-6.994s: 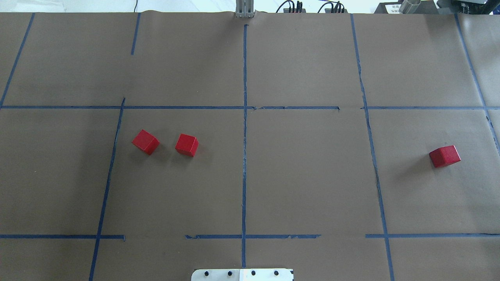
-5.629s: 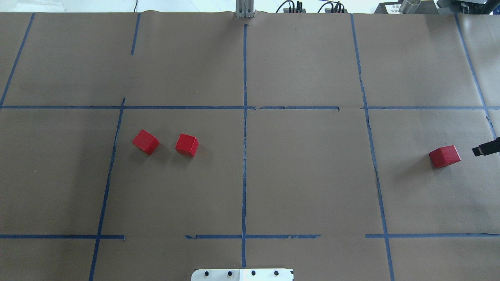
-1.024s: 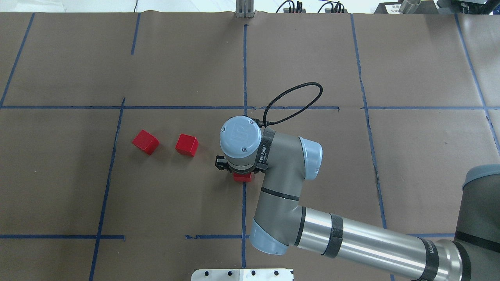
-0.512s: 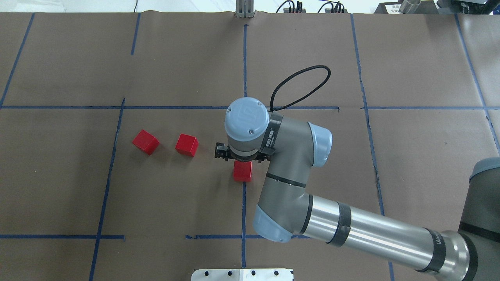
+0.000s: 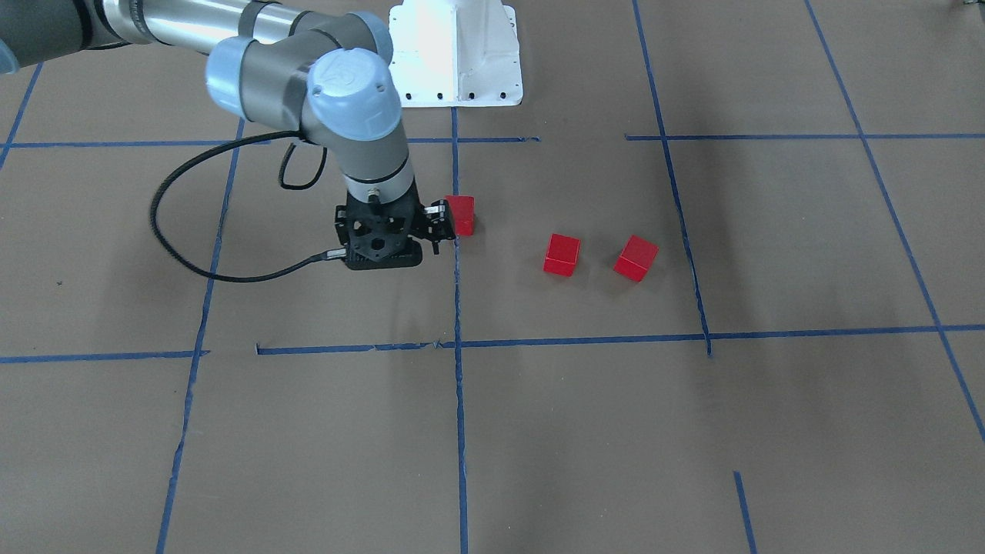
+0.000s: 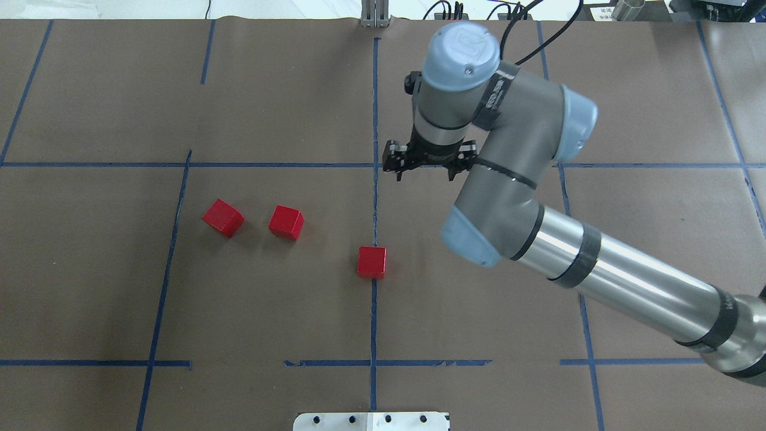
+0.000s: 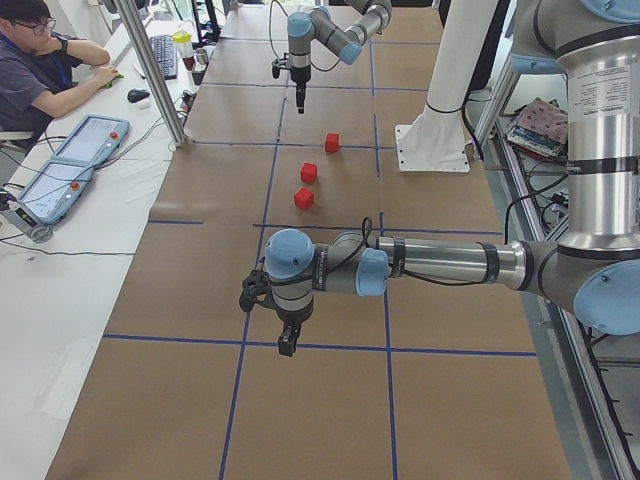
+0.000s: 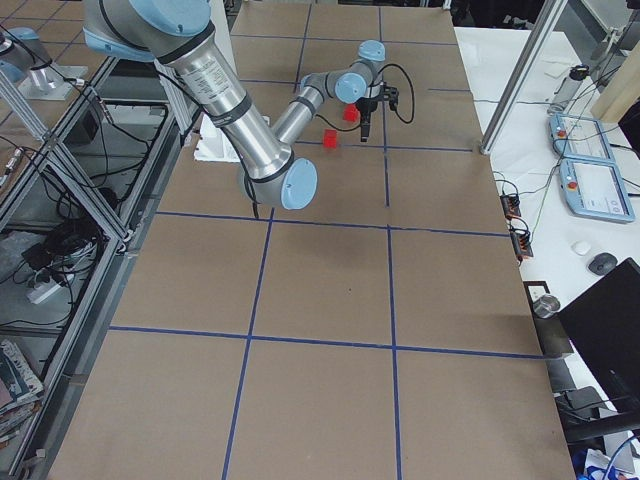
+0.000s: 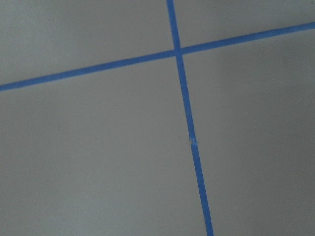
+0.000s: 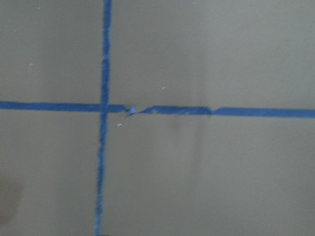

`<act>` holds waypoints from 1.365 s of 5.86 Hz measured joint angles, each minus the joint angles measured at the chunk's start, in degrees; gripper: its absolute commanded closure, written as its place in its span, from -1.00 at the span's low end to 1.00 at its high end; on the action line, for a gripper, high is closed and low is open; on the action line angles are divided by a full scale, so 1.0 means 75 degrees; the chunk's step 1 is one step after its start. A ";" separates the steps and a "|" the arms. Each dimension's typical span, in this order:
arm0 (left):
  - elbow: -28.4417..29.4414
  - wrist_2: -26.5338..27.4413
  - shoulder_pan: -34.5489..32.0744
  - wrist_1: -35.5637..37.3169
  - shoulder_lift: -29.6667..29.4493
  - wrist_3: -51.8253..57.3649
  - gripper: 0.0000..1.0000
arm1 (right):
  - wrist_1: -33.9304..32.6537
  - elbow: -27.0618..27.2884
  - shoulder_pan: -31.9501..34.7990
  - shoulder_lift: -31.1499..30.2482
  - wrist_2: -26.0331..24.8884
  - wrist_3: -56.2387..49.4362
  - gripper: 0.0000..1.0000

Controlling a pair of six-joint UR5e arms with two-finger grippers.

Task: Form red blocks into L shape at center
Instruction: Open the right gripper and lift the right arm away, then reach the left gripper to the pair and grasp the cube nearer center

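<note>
Three red blocks lie on the brown paper. One block [image 6: 371, 262] [image 5: 460, 214] sits at the center, on the vertical blue tape line [image 6: 374, 209]. The two others [image 6: 286, 222] [image 6: 222, 218] lie apart to its left in the same cell. My right gripper [image 6: 428, 164] [image 5: 382, 258] is open and empty, raised above the far edge of the center cell, beyond the center block. My left gripper [image 7: 287, 345] shows only in the exterior left view, high over the table's left end. I cannot tell if it is open or shut.
The robot's white base [image 5: 455, 54] stands at the near table edge behind the center cell. The right arm's black cable [image 5: 165, 231] loops beside the wrist. An operator [image 7: 40, 60] sits at a side bench with teach pendants.
The right arm carried the block from the far right cell to the center tape line and let go. It has since risen and moved toward the far side.
</note>
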 measured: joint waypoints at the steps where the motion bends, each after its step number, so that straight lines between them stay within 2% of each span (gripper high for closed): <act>1: 0.0011 -0.0069 0.0084 -0.0641 -0.0200 -0.0021 -1.00 | -0.0041 0.0147 0.0716 -0.0560 0.0360 -0.1253 -0.99; 3: -0.0019 -0.0814 0.0482 -0.1178 -0.0489 -0.0817 -1.00 | -0.0057 0.0247 0.2345 -0.1888 0.0804 -0.4384 -0.99; 5: -0.0424 -0.0938 0.1307 -0.1367 -0.0755 -0.1573 -1.00 | -0.0040 0.0477 0.4088 -0.3552 0.1342 -0.7526 -0.99; 6: -0.0695 -0.0935 0.2035 -0.1363 -0.0915 -0.2185 -1.00 | -0.0038 0.0913 0.4855 -0.4592 0.1470 -0.8560 -0.99; 7: -0.0849 -0.0887 0.2829 -0.1344 -0.1326 -0.3140 -1.00 | -0.0020 0.1515 0.5475 -0.5716 0.1517 -0.9058 -0.99; 8: -0.0920 -0.0504 0.3516 -0.1344 -0.1862 -0.4195 -1.00 | 0.0014 0.1994 0.5799 -0.6572 0.1529 -0.9172 -0.99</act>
